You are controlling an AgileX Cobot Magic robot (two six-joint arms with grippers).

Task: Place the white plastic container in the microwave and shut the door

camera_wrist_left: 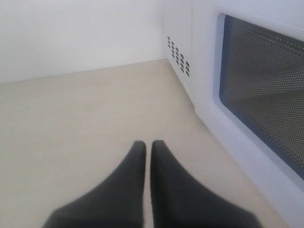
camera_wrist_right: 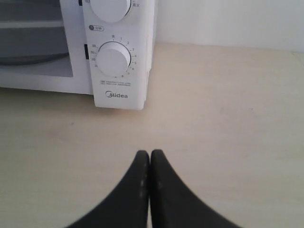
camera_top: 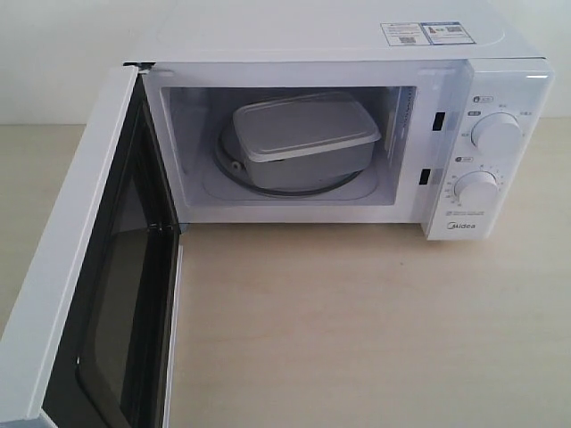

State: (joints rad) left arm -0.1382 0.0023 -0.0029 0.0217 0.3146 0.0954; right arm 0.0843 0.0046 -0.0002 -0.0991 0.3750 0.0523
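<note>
In the exterior view we see a pale, wood-toned tabletop (camera_top: pixel 357 312) running back to a plain white wall (camera_top: pixel 53 53). The microwave (camera_top: pixel 312 36) stands at the back of it. Its door (camera_top: pixel 62 267) is swung wide open on the left hinge, with the black-framed inner face turned toward the cavity. The white plastic container (camera_top: pixel 303 134) sits inside on the glass turntable (camera_top: pixel 234 171), lid on and set slightly askew. We read the "Midea" logo (camera_top: pixel 460 228) beneath the two round dials (camera_top: pixel 496 132). The marks around the dials and the print on the stickers (camera_top: pixel 426 33) on top are too small for us to read.

In the left wrist view the same pale tabletop meets the white wall. The left tool (camera_wrist_left: pixel 148 145) hangs over bare tabletop, its dark fingers clenched with only a hairline gap between them, gripping nothing. Beside it we see the door's outer face with its dark dotted window (camera_wrist_left: pixel 266 95), and beyond that a patch of vent holes (camera_wrist_left: pixel 178 56) in the microwave's side.

In the right wrist view the right tool (camera_wrist_right: pixel 150 153) is above the tabletop in front of the control panel, its fingers pressed together and empty. "Midea" reads clearly under the lower dial, which is ringed with small numbers. The fine line of print above the logo is too blurred for us to read.
</note>
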